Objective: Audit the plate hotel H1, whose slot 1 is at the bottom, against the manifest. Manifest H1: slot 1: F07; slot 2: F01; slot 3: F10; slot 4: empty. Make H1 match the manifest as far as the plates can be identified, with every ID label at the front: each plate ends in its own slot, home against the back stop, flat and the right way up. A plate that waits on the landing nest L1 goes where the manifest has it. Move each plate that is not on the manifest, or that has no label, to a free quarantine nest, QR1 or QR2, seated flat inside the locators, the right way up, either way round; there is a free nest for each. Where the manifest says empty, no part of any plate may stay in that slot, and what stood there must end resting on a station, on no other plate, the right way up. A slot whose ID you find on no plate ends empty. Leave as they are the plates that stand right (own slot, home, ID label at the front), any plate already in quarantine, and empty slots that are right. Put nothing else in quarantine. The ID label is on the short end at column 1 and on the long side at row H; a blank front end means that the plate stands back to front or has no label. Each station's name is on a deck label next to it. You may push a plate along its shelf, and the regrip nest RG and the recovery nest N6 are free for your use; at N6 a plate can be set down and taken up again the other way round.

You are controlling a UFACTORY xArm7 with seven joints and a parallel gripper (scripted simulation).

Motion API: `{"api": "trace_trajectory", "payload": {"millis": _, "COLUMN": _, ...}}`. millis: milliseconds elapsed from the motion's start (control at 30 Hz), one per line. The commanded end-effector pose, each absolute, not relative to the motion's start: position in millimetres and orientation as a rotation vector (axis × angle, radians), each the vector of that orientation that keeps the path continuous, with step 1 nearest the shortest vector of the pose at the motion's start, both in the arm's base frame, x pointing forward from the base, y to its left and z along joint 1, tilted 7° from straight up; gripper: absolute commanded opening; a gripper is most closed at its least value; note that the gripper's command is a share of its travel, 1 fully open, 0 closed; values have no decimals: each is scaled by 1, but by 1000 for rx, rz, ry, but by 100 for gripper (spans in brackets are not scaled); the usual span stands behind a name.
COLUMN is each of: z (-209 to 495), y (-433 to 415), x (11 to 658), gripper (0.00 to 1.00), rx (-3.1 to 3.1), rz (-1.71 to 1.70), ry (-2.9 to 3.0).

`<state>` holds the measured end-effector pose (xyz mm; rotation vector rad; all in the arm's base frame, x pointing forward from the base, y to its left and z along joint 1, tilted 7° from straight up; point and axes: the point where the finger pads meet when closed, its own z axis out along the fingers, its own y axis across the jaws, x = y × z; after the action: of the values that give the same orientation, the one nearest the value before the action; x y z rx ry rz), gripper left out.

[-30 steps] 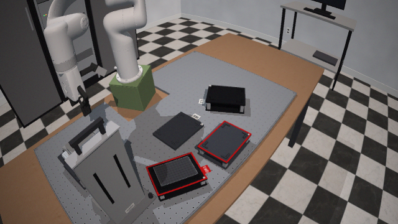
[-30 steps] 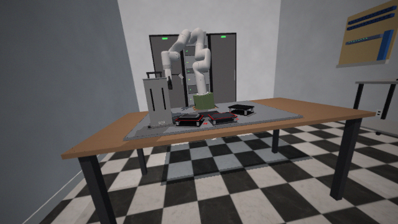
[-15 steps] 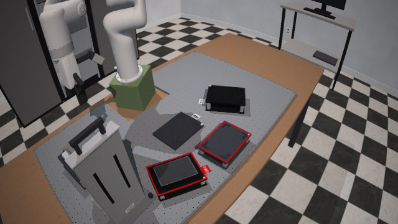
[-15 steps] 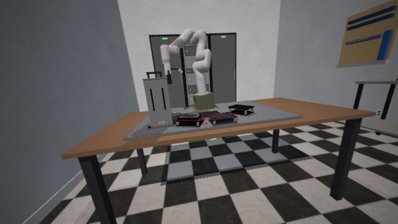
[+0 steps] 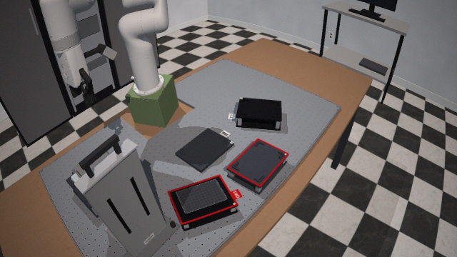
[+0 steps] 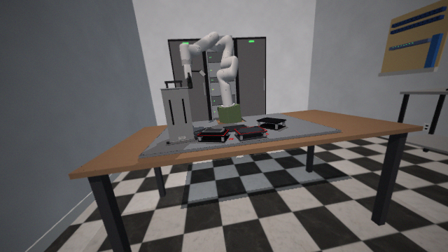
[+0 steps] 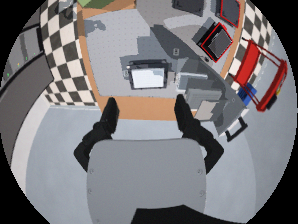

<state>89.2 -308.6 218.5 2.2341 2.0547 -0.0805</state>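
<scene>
gripper [image 5: 86, 91] spread, carrying nothing | we are hovering behind and above hotel [image 5: 121, 193], probably viewing its shelves from above

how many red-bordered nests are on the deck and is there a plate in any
2. The near red-bordered nest, beside the plate hotel, holds a plate. The far red-bordered nest, to its right, looks bare. Plates inside the hotel may be hidden.
</scene>
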Motion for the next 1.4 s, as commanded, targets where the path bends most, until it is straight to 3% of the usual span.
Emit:
{"api": "trace_trajectory", "payload": {"millis": 0, "z": 232, "y": -308, "x": 89, "gripper": 100, "rx": 2232, "rz": -82, "ry": 2053}}
{"api": "trace_trajectory", "payload": {"millis": 1000, "z": 309, "y": -299, "x": 87, "gripper": 100, "rx": 2232, "rz": -82, "ry": 2053}}
{"api": "trace_trajectory", "payload": {"millis": 1367, "z": 314, "y": -343, "x": 78, "gripper": 100, "rx": 2508, "rz": -57, "ry": 1692}}
